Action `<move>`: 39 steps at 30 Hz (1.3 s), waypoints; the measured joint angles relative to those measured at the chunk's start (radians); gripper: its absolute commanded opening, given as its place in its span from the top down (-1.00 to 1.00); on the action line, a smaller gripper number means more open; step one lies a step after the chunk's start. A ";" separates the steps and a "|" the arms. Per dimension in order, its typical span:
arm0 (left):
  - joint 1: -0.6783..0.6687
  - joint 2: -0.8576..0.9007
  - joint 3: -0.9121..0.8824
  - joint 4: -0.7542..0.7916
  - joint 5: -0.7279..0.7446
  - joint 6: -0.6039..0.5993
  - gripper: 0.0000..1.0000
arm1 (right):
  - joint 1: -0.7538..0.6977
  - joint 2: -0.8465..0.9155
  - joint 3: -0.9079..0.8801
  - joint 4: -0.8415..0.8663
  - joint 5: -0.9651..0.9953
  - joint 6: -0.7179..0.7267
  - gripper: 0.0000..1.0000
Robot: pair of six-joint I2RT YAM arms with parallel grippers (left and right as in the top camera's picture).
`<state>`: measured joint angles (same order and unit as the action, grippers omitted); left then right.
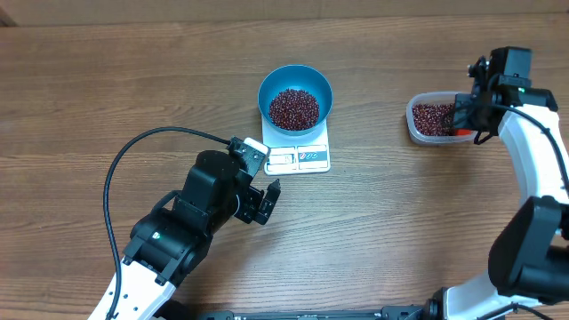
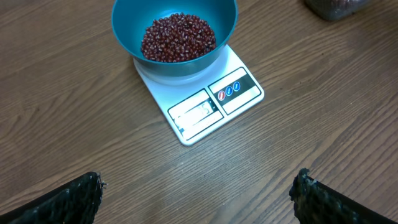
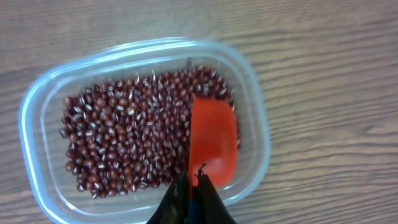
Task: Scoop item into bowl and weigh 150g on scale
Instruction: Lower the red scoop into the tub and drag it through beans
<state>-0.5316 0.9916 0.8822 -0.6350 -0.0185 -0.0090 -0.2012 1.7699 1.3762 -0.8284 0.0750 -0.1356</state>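
Left claw point(image 2: 198, 186) agape; apart from scale point(image 2: 214, 102) edge

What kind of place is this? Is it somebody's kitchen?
Probably a robot lab, not a kitchen: a left arm and right arm reach over a wooden table holding a scale, a blue bowl of beans and a clear tub.

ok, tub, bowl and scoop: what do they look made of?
The tub looks like thin clear plastic: the tabletop grain shows through its rim, which catches light. The bowl is smooth, opaque blue with a soft sheen, likely plastic, though glazed ceramic can't be excluded. The scoop is probably moulded plastic: even opaque red, slight gloss.
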 measured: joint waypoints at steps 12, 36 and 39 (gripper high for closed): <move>0.000 0.000 0.000 0.000 0.000 0.000 -0.99 | -0.002 0.021 0.000 -0.015 -0.157 -0.004 0.93; 0.000 0.000 0.000 0.000 0.000 0.000 -0.99 | -0.146 0.042 -0.042 0.006 -0.569 -0.022 0.93; 0.000 0.000 0.000 0.000 0.000 0.000 -0.99 | -0.161 0.046 -0.042 0.007 -0.594 -0.005 0.93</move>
<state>-0.5316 0.9916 0.8822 -0.6350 -0.0185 -0.0090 -0.3618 1.8160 1.3342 -0.8215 -0.5186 -0.1402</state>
